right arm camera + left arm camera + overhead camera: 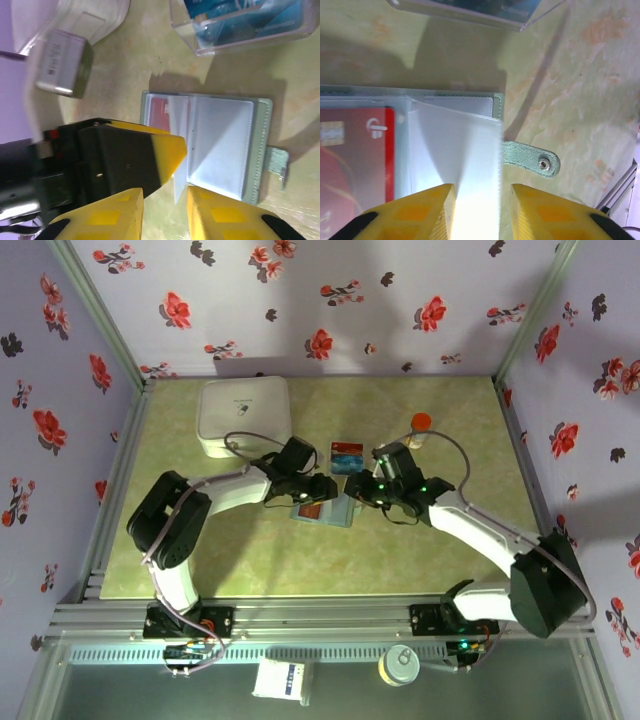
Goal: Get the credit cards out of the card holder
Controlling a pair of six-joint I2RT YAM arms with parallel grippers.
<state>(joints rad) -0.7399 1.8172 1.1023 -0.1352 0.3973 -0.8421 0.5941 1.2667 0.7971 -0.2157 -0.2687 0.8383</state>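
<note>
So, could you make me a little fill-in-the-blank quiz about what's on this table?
The card tucked inside the card holder is coloured ___.
The blue card sits in a clear plastic ___.
The card holder is not closed but ___.
Missing words: red; tray; open.

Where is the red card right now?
The red card sits in a sleeve on the left side of the open card holder, mid-table, beside the clear tray.
</note>
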